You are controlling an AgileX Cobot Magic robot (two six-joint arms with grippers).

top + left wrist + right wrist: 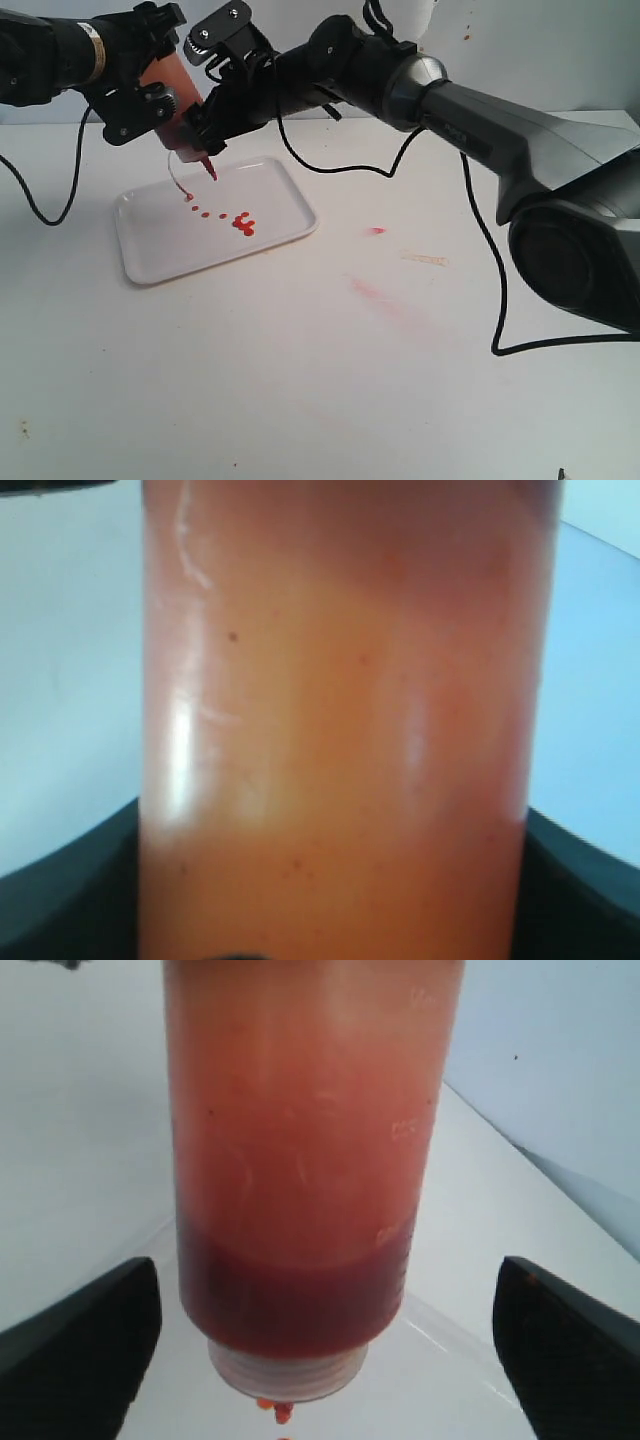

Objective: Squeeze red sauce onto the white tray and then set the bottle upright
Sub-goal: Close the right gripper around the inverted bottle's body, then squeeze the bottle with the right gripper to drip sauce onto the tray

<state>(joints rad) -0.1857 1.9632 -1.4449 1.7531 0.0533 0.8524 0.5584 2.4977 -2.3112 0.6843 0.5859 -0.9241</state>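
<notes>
Over white tray (150,255): left gripper (152,98) holds bottle (188,142) (inverted).

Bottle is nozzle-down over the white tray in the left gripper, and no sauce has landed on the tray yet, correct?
No: red sauce lies on the white tray, a row of drops and a larger blob, as the exterior view shows. The rest holds: the left gripper has the bottle nozzle-down over it.

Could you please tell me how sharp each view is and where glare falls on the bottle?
Exterior view: evenly lit, sharp, red sauce and white tray crisp, shadows soft. Left wrist view: the bottle fills the frame, blurred, with white glare streaks. Right wrist view: sharper, embossed marks visible, little glare.
</notes>
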